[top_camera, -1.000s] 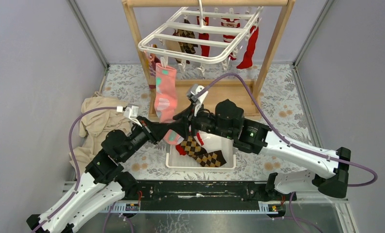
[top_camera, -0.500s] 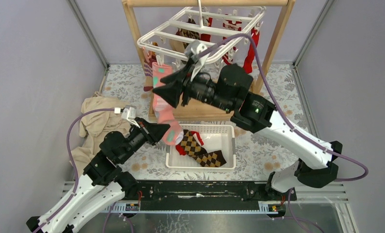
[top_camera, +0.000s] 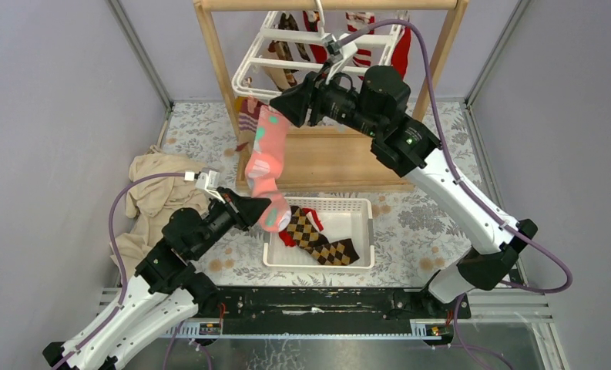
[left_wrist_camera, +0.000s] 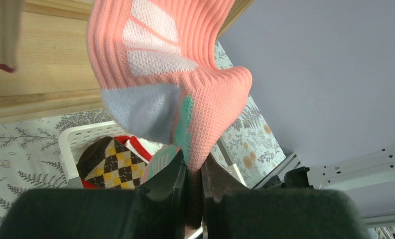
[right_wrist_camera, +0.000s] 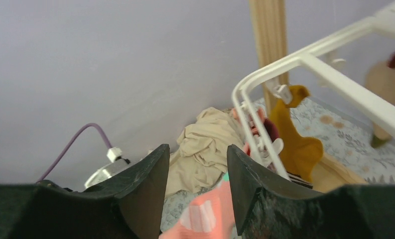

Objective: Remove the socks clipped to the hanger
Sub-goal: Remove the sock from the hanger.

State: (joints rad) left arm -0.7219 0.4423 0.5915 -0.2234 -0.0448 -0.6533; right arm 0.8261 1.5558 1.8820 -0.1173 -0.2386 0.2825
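"So where's the pink sock [top_camera: 265,158]?"

"Clipped at the hanger's [right_wrist_camera: 354,92] near-left corner, its toe down by the basket's [top_camera: 354,222] left edge. The left gripper [left_wrist_camera: 194,172] is pinched tight on that toe. The right gripper [right_wrist_camera: 197,154] is half open and holds nothing, up by the sock's top."

"What's the risk?"

"If the left arm pulls before the sock is unclipped, I'd expect the hanger to tip and swing, so the right jaws miss. The toe could also slip free."

"And compared with a second ago?"

"The right arm was low over the basket and has risen to the hanger, which now tilts more steeply. The left has stayed put."
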